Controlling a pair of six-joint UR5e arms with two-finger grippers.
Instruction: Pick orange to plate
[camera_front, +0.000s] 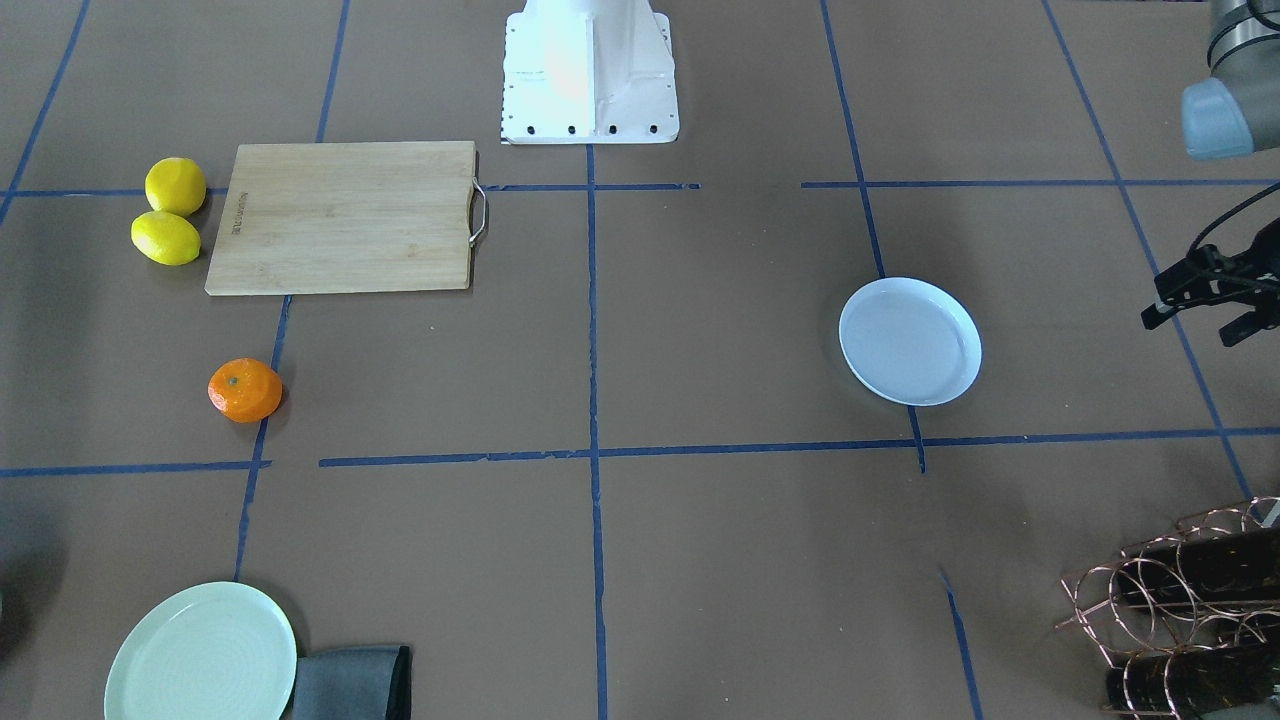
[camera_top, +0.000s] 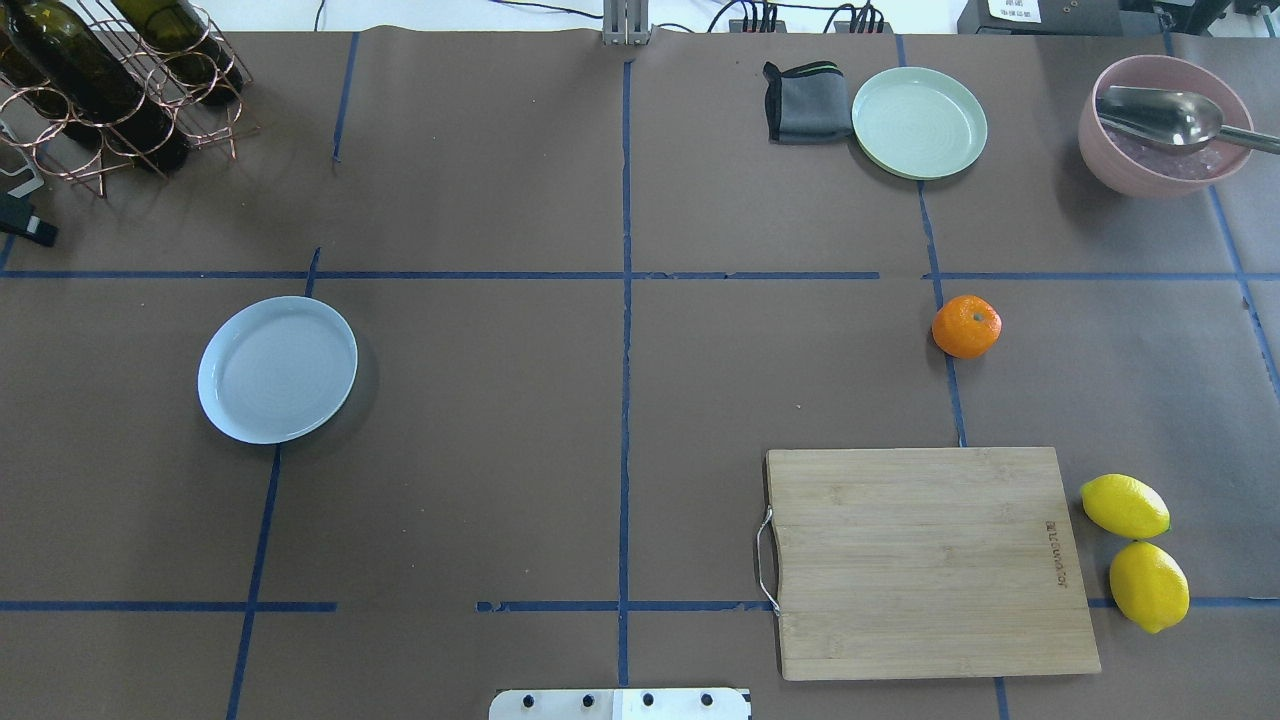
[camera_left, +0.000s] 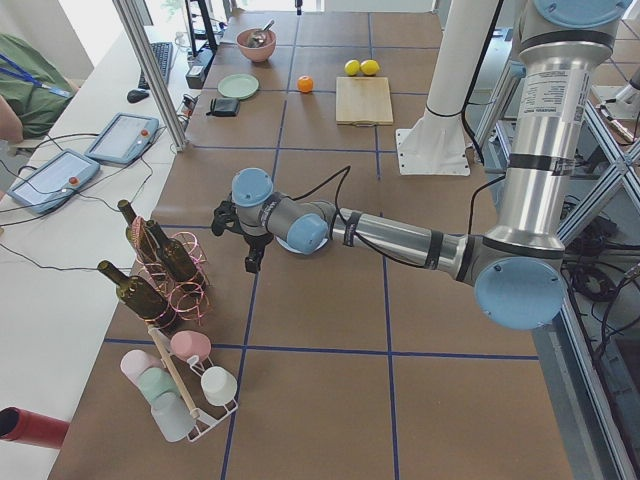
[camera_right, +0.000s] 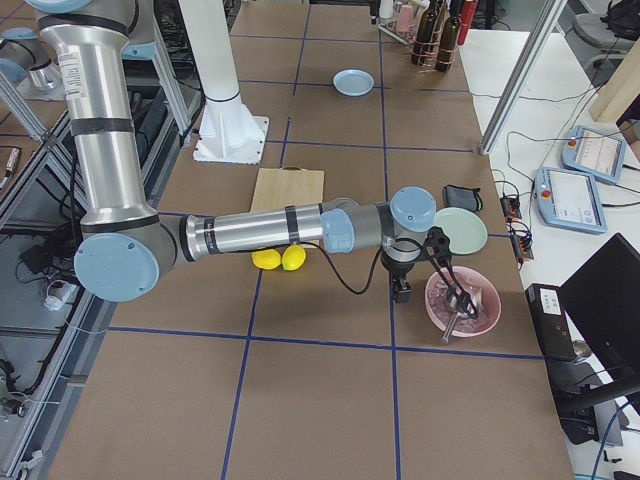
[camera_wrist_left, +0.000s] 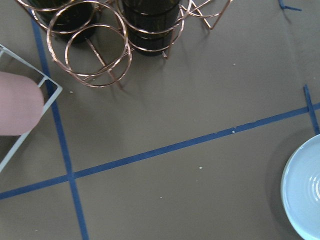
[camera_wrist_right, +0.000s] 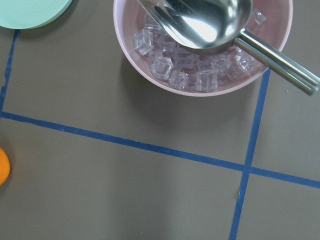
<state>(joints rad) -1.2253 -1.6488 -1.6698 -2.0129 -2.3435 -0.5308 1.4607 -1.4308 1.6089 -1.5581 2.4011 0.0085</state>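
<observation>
ROBOT BODY, 2 arms + stand.
- L arm (camera_left: 400, 238): silver tubes, pale-blue round joint caps, grey joint housings, black bands on the upper tube.
- L cable (camera_left: 322, 185): thin, black, arching over the forearm near the wrist.
- L gripper (camera_front: 1192, 328): black, 2 fingers.
- R arm (camera_right: 250, 232): same finish as L, silver w/ pale-blue caps, black bands.
- R cable (camera_right: 340, 283): black, sagging loop under the forearm.
- R gripper (camera_right: 422, 275): black.
- Pedestal (camera_front: 590, 60): white column, flared foot.
- Base plate (camera_top: 620, 705): white, 4 dark bolts in a row; tiny holes down one edge.
</observation>
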